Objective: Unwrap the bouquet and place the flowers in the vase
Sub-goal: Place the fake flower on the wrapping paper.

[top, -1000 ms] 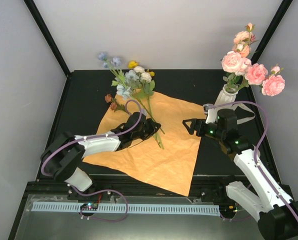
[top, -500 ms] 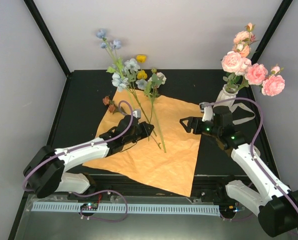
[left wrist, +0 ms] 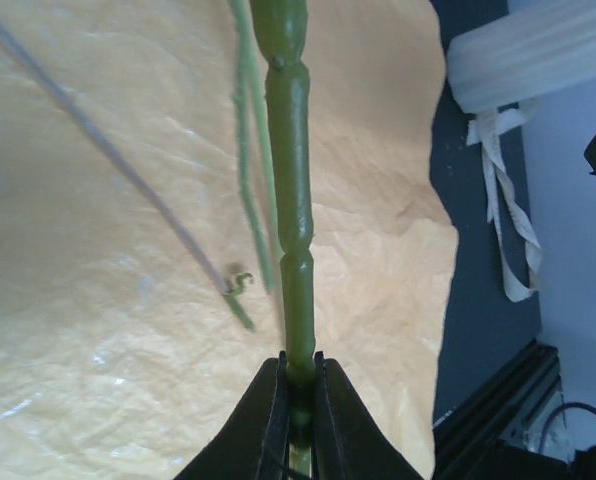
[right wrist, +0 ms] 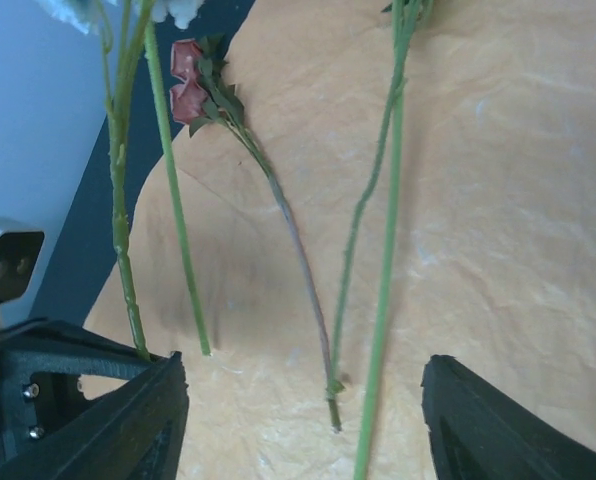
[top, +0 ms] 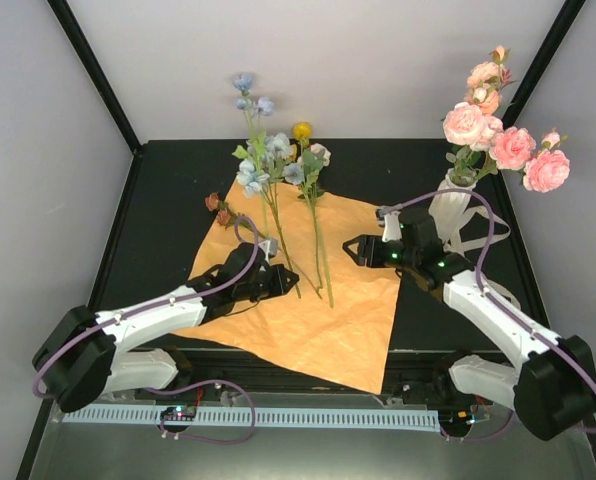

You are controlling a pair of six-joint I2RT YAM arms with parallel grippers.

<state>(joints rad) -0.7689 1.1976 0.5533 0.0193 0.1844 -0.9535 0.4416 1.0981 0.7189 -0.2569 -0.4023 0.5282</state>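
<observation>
flowers (top: 269, 166) raised more upright; left gripper (left wrist: 298, 372) clamped on stem (left wrist: 295, 240); right gripper (top: 356, 250) moved closer, jaws apart, empty.

In the left wrist view the stem (left wrist: 296, 200) runs off the top edge, so its bloom is out of frame. The vase (left wrist: 538, 55) at upper right is a blurred stub cut by the edge. In the right wrist view, pale blooms (right wrist: 173, 10) are clipped at upper left. From above, the left gripper (top: 283, 278) can be seen with its jaws closed on the stem.
</observation>
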